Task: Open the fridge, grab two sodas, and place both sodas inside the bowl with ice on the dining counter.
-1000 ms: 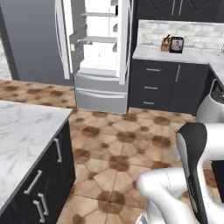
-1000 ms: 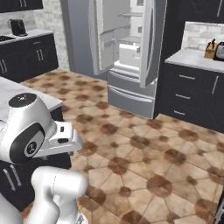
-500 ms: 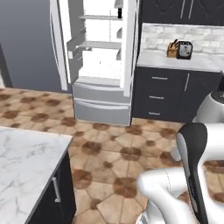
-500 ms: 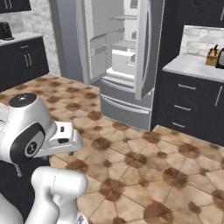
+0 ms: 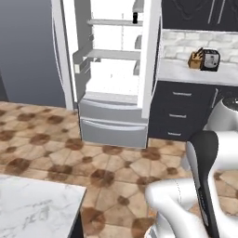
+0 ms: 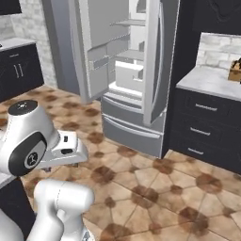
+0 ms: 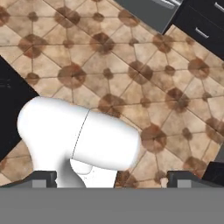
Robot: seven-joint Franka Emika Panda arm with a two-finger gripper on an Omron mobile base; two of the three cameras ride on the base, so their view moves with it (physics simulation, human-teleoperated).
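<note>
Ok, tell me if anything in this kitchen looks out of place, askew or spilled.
Nothing stands out. The fridge has both doors open, as the task needs, with a dark soda bottle upright on an upper shelf. The toaster sits squarely on the side counter, and the tiled floor shows no spills.

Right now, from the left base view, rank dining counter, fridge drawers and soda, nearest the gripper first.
From the gripper:
1. dining counter, lower left corner.
2. fridge drawers, across the floor.
3. soda, on a high shelf.
</note>
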